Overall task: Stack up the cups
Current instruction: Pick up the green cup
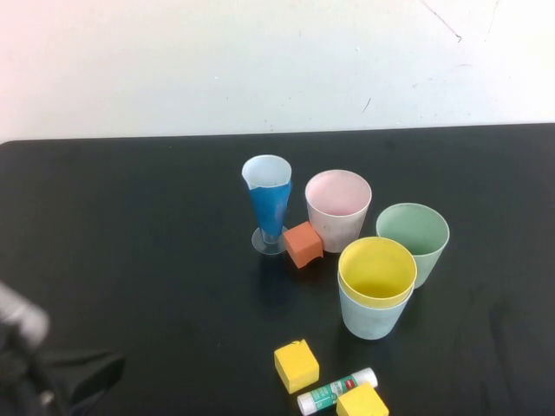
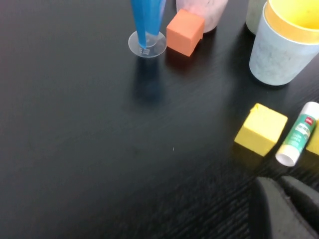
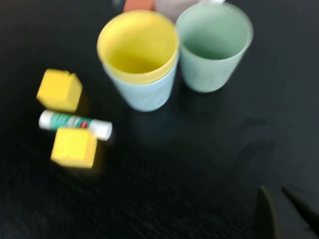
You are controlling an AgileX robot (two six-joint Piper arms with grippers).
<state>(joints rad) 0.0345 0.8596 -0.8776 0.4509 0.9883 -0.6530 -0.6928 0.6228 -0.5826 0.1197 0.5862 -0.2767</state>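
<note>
The yellow cup (image 1: 376,269) sits nested inside the light blue cup (image 1: 373,319) at the front right of the group. Both show in the right wrist view, yellow (image 3: 138,46) inside blue (image 3: 147,94). The green cup (image 1: 414,238) stands upright just behind them on the right. The pink cup (image 1: 338,208) stands upright behind, in the middle. My left gripper (image 2: 280,181) is shut and empty, low at the near left, far from the cups. My right gripper (image 3: 273,189) is slightly open and empty, back from the green cup (image 3: 213,47), and is out of the high view.
A tall blue conical glass (image 1: 267,204) stands left of the pink cup, with an orange cube (image 1: 303,244) between them. Two yellow cubes (image 1: 297,365) (image 1: 362,403) and a glue stick (image 1: 336,391) lie at the near edge. My left arm (image 1: 35,364) is at the near left corner.
</note>
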